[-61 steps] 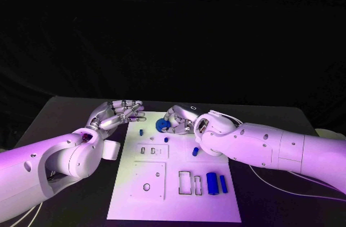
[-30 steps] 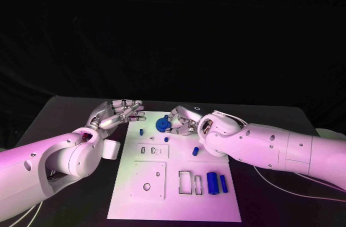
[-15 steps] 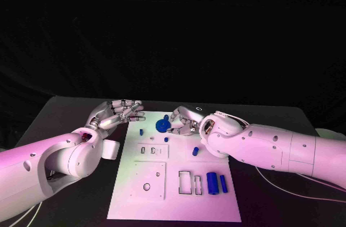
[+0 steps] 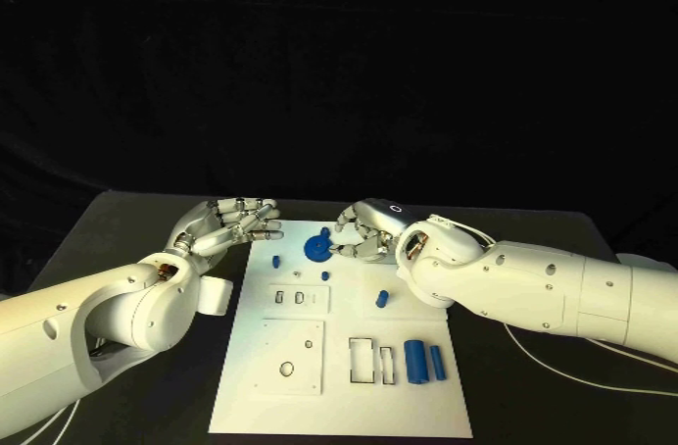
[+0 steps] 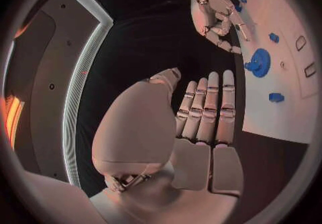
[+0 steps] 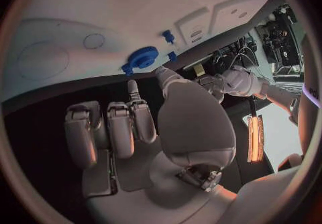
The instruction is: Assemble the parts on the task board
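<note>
Head view, near to far: the task board (image 4: 339,386) carries two blue cylinders (image 4: 424,360) lying lengthwise toward the robot, then a small blue peg (image 4: 381,296), then the blue gear (image 4: 320,245) at the far end. The gear lies on the board just beside the right hand (image 4: 370,237), on that hand's inner side, nearer to it than to the left hand (image 4: 226,224). Right wrist view: fingers (image 6: 110,127) curled near the gear (image 6: 141,57), apart from it, holding nothing. Left wrist view: left fingers (image 5: 204,111) straight and together, empty, off the board's edge. Judged next: the right hand moves away from the gear.
</note>
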Available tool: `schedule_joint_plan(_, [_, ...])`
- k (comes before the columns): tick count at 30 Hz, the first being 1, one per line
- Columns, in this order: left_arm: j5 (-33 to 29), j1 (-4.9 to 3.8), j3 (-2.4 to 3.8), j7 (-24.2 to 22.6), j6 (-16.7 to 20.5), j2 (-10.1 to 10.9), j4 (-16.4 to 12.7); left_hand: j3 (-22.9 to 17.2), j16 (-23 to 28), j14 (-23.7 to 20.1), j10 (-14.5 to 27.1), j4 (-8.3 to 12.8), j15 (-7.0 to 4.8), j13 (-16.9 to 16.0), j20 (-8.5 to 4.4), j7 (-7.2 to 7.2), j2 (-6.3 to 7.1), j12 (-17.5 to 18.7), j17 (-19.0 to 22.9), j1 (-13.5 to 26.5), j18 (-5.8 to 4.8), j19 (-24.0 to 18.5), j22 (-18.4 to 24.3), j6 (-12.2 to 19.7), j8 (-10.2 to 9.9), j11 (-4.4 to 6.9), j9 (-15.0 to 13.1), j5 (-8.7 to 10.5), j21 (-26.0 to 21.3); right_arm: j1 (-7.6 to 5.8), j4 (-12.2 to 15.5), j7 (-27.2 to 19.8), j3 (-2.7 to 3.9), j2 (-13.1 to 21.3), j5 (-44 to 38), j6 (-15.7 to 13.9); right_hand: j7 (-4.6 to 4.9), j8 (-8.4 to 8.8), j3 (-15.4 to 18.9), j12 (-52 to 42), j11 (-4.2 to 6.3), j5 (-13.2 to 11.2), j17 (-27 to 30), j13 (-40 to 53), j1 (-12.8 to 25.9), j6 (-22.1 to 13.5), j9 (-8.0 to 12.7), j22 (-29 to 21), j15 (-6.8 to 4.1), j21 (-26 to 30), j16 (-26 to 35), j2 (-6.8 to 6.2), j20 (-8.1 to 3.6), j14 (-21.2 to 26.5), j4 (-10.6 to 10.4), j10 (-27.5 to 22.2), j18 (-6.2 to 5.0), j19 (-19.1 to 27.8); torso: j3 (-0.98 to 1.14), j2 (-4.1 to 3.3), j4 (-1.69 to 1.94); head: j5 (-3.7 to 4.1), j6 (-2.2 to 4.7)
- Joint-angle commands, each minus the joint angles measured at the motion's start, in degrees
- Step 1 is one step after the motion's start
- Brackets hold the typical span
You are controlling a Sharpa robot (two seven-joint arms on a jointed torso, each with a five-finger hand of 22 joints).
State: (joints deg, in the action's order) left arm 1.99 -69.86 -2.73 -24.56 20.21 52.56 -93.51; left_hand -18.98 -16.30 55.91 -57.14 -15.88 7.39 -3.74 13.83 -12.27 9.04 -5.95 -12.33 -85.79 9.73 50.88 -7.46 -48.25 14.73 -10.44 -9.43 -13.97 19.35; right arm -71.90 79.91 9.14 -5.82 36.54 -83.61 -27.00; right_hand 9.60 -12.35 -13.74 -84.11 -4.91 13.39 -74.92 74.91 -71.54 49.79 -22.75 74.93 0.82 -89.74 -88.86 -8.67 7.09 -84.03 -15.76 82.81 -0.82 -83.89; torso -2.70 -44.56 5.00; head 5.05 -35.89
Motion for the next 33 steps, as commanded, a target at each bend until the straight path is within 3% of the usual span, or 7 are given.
schedule_joint_plan(1, [0.0,-0.09,0.05,-0.4,-0.8,-0.1,0.0,-0.4,0.2,0.0,-0.2,0.1,0.48,0.1,-0.01,-1.26,0.21,0.2,-0.1,0.2,0.75,0.3,0.1,-0.2,-0.3,-0.07,0.1,0.40,0.0,-0.88,1.1,-5.0,0.14,2.7,6.0,-2.2,0.11,0.74,-1.5,0.1,-0.05,-0.6,-10.7,6.6,-3.0,-0.2,0.1,15.1,0.04,-0.3,-0.1,-0.05,-0.11,-5.1,1.5,0.0,0.82,-6.1,0.03,0.16,-0.29,0.17,0.15])
schedule_joint_plan(6, [0.0,-0.09,0.05,-0.5,-0.8,0.0,0.1,-0.6,0.3,0.0,-0.2,0.1,0.50,0.0,0.00,-1.25,0.24,0.5,-0.2,0.2,0.75,0.3,0.1,-0.2,-0.3,-0.09,0.1,0.40,-0.1,-2.14,3.5,-13.0,0.18,8.6,17.7,0.2,0.35,1.29,-3.3,1.1,-0.24,0.1,-10.4,5.4,-5.5,-0.2,0.3,15.0,0.19,-0.2,0.0,-0.80,0.02,-5.0,3.3,-1.2,0.80,-6.0,0.09,0.30,-0.88,0.53,0.39])
schedule_joint_plan(12, [0.0,-0.08,0.04,-0.6,-0.9,-0.1,0.2,-0.6,0.3,0.0,-0.2,0.1,0.50,0.0,0.00,-1.25,0.25,0.5,-0.2,0.2,0.75,0.3,0.1,-0.2,-0.3,-0.09,0.1,0.40,-0.1,-2.68,5.1,-18.9,0.18,14.7,24.8,4.6,0.50,1.74,-3.6,1.3,-0.40,-0.8,-10.9,5.2,-6.2,-0.5,0.4,15.0,0.33,-0.2,-0.1,-1.80,0.14,-5.1,4.2,-1.5,0.81,-6.1,0.49,0.49,-1.42,0.99,0.36])
schedule_joint_plan(16, [0.0,-0.08,0.04,-0.6,-1.0,-0.2,0.3,-0.6,0.3,0.0,-0.2,0.1,0.50,0.0,0.00,-1.25,0.25,0.5,-0.2,0.2,0.75,0.3,0.1,-0.2,-0.3,-0.09,0.1,0.40,-0.1,-2.34,4.8,-20.5,0.15,17.6,26.4,6.4,0.15,2.03,-3.7,1.1,-0.13,-3.5,-11.2,5.4,-6.3,-0.5,0.4,15.1,0.16,-0.3,-0.2,-2.00,0.08,-5.1,4.4,-1.2,0.82,-6.1,0.62,0.64,-1.45,1.14,0.29])
schedule_joint_plan(19, [0.0,-0.08,0.04,-0.6,-1.0,-0.2,0.4,-0.6,0.3,0.0,-0.2,0.1,0.50,0.0,0.00,-1.25,0.25,0.5,-0.2,0.2,0.75,0.3,0.1,-0.2,-0.3,-0.09,0.1,0.40,-0.1,-1.98,3.9,-21.0,0.11,19.3,26.5,7.2,0.16,2.22,-3.8,1.0,-0.12,-3.4,-11.5,5.6,-6.7,-0.6,0.4,15.1,0.13,-0.3,-0.3,-2.21,0.04,-5.2,4.8,-1.0,0.82,-6.1,0.81,0.69,-1.58,1.25,0.18])
schedule_joint_plan(27, [0.0,-0.07,0.03,-0.6,-1.1,-0.3,0.8,-0.6,0.3,0.0,-0.2,0.1,0.50,0.0,0.00,-1.25,0.25,0.5,-0.2,0.2,0.75,0.3,0.1,-0.2,-0.3,-0.09,0.1,0.40,-0.1,-0.76,1.3,-20.7,-0.02,20.4,24.8,8.2,0.50,2.90,-3.9,1.0,-0.38,-2.2,-11.6,5.6,-7.4,-1.3,0.6,15.1,0.30,-0.3,-0.3,-2.87,0.10,-5.2,5.6,-1.1,0.82,-6.1,0.94,0.66,-1.65,1.30,0.02])
schedule_joint_plan(33, [0.0,-0.07,0.03,-0.6,-1.1,-0.3,0.9,-0.6,0.3,0.0,-0.2,0.1,0.50,0.0,0.00,-1.25,0.25,0.5,-0.2,0.2,0.75,0.3,0.1,-0.2,-0.3,-0.09,0.1,0.40,-0.1,0.34,-0.3,-19.8,-0.07,19.7,22.8,8.7,0.88,3.68,-3.8,1.4,-0.70,-1.4,-11.6,5.1,-7.6,-2.1,0.7,15.1,0.55,-0.3,-0.3,-3.38,0.28,-5.2,6.1,-1.5,0.82,-6.1,0.71,0.64,-1.32,1.36,-0.24])
